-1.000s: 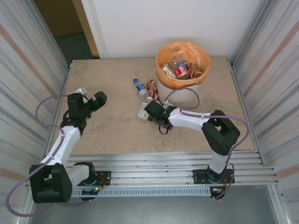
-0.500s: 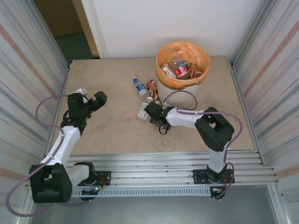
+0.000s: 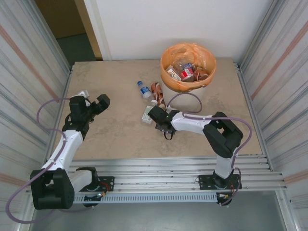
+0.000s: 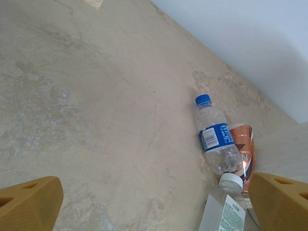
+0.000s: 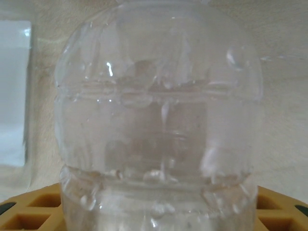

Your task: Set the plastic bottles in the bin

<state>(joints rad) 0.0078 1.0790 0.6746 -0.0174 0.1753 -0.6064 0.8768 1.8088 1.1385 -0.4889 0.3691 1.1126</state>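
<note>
The right gripper (image 3: 153, 114) is sitting at table centre with a clear, ribbed, dented bottle (image 5: 159, 120) lying between its yellow fingers (image 5: 24, 214); whether the jaws are pinching it yet, I cannot tell. Toward 12 o'clock, a blue-capped bottle (image 4: 216, 139) with a blue label is lying beside a crushed brown-labelled bottle (image 4: 241, 147). At 1 o'clock, the orange-lined bin (image 3: 166, 62) is holding more bottles. At 9 o'clock, the left gripper (image 4: 154, 202) is hanging with its jaws wide apart.
</note>
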